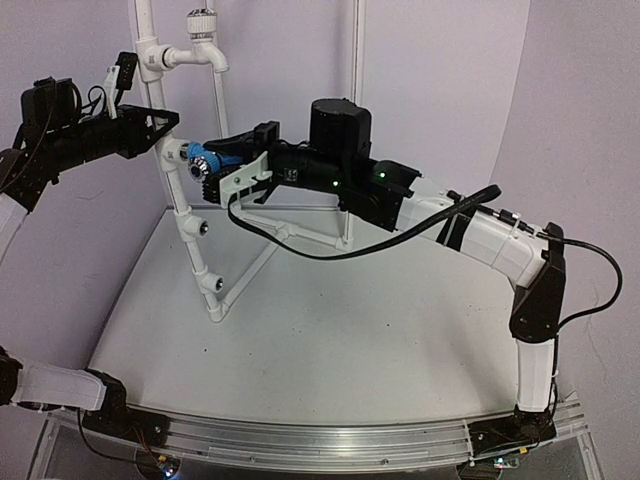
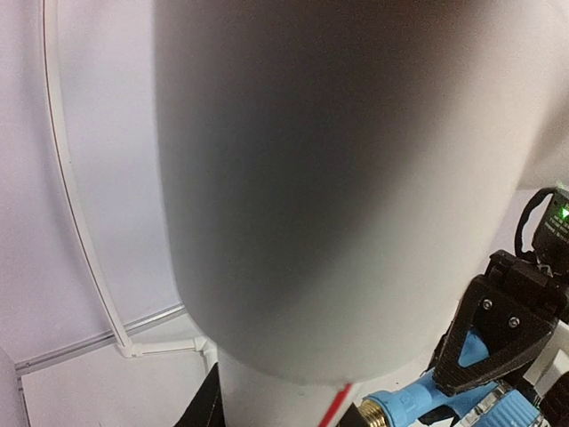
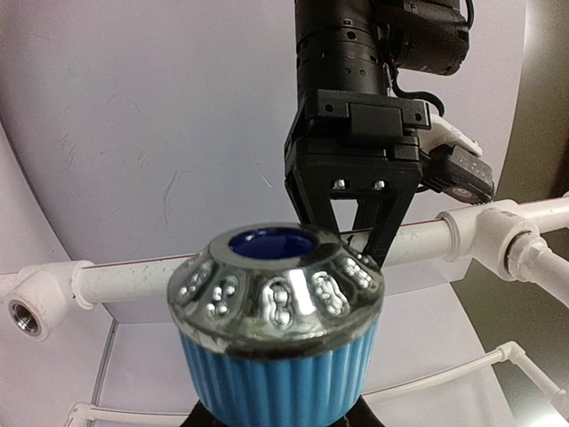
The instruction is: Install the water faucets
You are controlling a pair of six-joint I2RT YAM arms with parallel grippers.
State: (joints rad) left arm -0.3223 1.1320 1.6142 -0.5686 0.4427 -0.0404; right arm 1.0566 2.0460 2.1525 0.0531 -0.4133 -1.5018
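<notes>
The white pipe frame stands at the back left. A white faucet with a silvery knob sits at its top. My left gripper is shut on the frame's upright pipe, which fills the left wrist view. My right gripper is shut on the blue faucet and holds it level beside a side socket, just below the left gripper. The faucet's brass thread is close to the pipe; I cannot tell if they touch. The ribbed blue knob fills the lower middle of the right wrist view.
Two open side sockets sit lower on the frame. Another socket shows at the left of the right wrist view. A thin white rod frame stands behind. A black cable hangs under the right arm.
</notes>
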